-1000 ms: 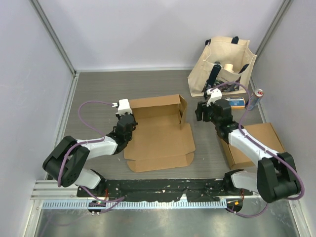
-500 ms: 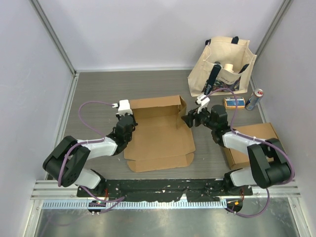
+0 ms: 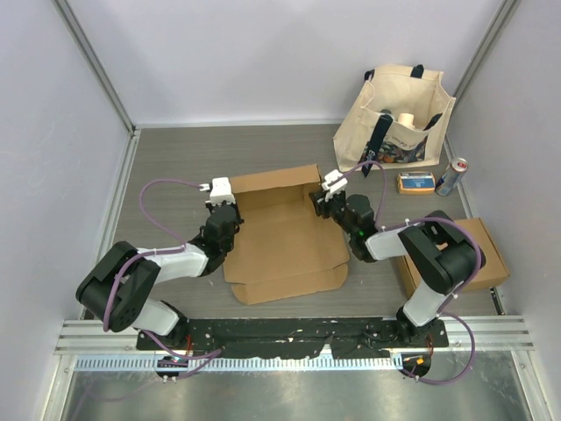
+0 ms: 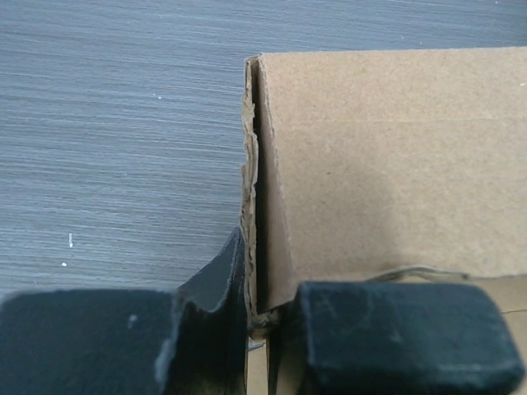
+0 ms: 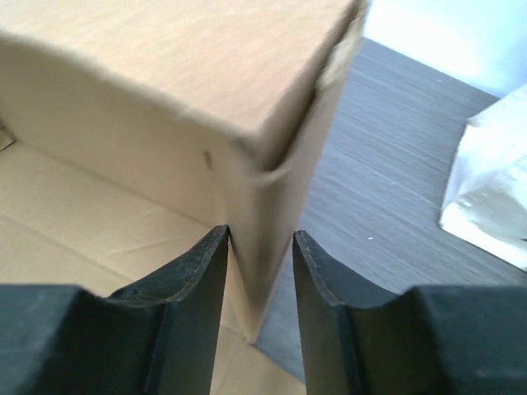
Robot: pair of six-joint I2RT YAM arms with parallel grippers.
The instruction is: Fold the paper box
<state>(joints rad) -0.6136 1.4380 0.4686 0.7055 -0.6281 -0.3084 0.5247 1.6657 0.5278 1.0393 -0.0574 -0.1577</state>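
Left gripper [image 3: 224, 213]: at the box's 9 o'clock, jaws together on the doubled edge of the left side wall [image 4: 249, 206]. It has not moved in the last second, so I read it as my anchor.
Paper box [image 3: 285, 237]: mid-table, base flat, rear wall standing at 12 o'clock, front flap lying flat at 6 o'clock. It has slid a touch to the right at the front; otherwise it is unchanged.
Right gripper [image 3: 326, 200]: this is the change. It has swung in from well off at 3 o'clock to the box's 2 o'clock corner. Its jaws have narrowed and now stand astride the right side flap [image 5: 272, 206], with the pads against the card or just beside it. They have not yet bitten.
Meaning: I judge both sides are now covered, so the right wall can be raised and tucked. Folding is still early.
Spare cardboard box [image 3: 478, 246]: at 4 o'clock and now partly covered by the right arm.
Tote bag [image 3: 396, 123]: at 1 o'clock; its print is too small to read.
Small carton [image 3: 415, 181]: orange and blue, its text illegible.
Can [image 3: 452, 176]: at 2 o'clock, label unreadable.
Box card: plain, with no writing I can see.
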